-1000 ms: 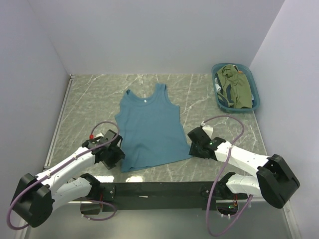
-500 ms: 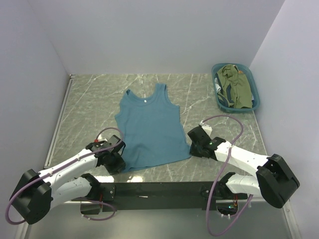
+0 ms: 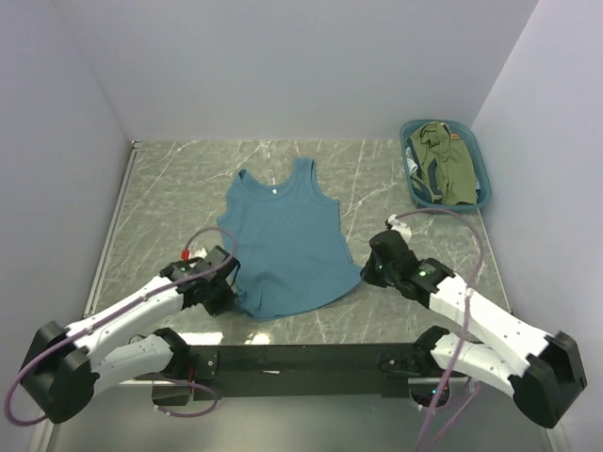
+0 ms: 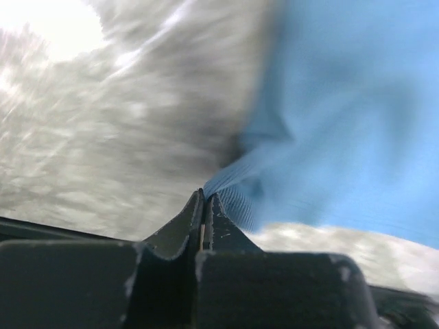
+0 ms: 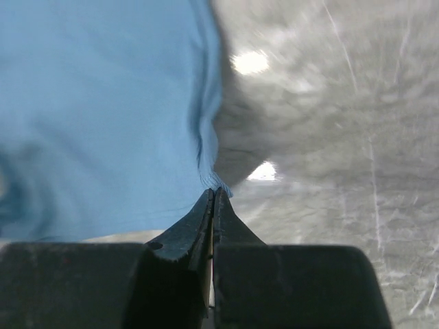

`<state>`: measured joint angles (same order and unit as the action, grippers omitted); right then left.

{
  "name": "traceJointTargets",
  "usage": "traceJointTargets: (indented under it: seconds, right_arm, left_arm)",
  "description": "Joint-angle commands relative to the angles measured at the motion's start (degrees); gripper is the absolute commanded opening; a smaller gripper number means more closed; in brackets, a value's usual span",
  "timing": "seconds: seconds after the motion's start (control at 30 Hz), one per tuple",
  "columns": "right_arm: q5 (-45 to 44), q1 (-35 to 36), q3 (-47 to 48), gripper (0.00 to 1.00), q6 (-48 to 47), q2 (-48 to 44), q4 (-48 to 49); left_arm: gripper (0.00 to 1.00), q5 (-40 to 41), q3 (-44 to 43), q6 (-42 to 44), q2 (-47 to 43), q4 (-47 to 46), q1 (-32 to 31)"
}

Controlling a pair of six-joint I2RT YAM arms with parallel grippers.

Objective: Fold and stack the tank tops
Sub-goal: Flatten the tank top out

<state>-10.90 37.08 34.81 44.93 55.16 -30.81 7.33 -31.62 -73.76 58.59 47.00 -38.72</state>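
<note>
I have the teal top [image 3: 283, 240] spread left of the basket [image 3: 484, 168]. My left gripper [image 4: 204, 197] is clamped on its left hem corner, my right gripper [image 5: 214, 193] on its right one.

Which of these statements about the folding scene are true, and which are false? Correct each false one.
1. The teal tank top lies spread on the table, its straps pointing away from the arms. True.
2. The left hand is open above the top. False: it is shut on the top's lower left hem corner.
3. The right hand is shut on the lower right hem corner. True.
4. The basket is empty. False: it holds an olive-green top.
</note>
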Motion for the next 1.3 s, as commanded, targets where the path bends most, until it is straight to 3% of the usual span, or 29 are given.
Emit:
traceJointTargets:
  seconds: [0.0,0.17,0.37,0.47,0.67,0.83,0.9,1.0,1.13,1.27]
  right_arm:
    - [0.7,-0.6,7.1,0.0,-1.5,-6.3,-4.2]
    - [1.5,-1.0,18.4,0.0,-2.7,-11.8,-7.9]
    - [1.0,-1.0,37.7,0.0,-4.8,-12.4,-8.9]
    - [-1.0,-1.0,48.4,0.0,-7.3,-8.8,-8.9]
    - [-3.8,-1.1,65.6,0.0,-13.2,1.0,-8.6]
    - [-2.7,-3.6,73.4,0.0,-17.5,9.0,-7.0]
    - [1.5,-5.5,75.5,0.0,-18.1,12.5,-5.0]
    - [6.4,-9.9,77.9,0.0,-17.9,17.7,-2.1]
    - [14.4,-14.3,80.5,0.0,-17.5,24.9,2.7]
    - [20.0,-18.6,91.1,0.0,-15.6,36.1,6.1]
  left_arm:
    - [0.0,6.8,-10.2,3.2,-5.7,1.2,-0.2]
    - [0.0,11.2,-22.0,9.0,-9.4,3.8,-0.1]
    - [0.0,18.5,-51.9,16.9,-4.5,7.8,-0.1]
    - [0.0,20.8,-62.4,20.8,-1.6,6.3,-0.1]
    - [0.0,21.1,-72.5,25.4,2.9,-0.9,-0.1]
    - [0.0,20.5,-75.9,28.6,8.0,-7.7,1.4]
    - [0.01,16.4,-78.1,29.4,11.5,-10.4,4.0]
    - [0.0,1.4,-78.9,27.6,16.5,-15.5,15.0]
    - [0.0,-9.6,-81.6,25.5,24.9,-22.7,25.1]
    - [0.0,-21.0,-94.6,22.3,36.8,-27.2,30.8]
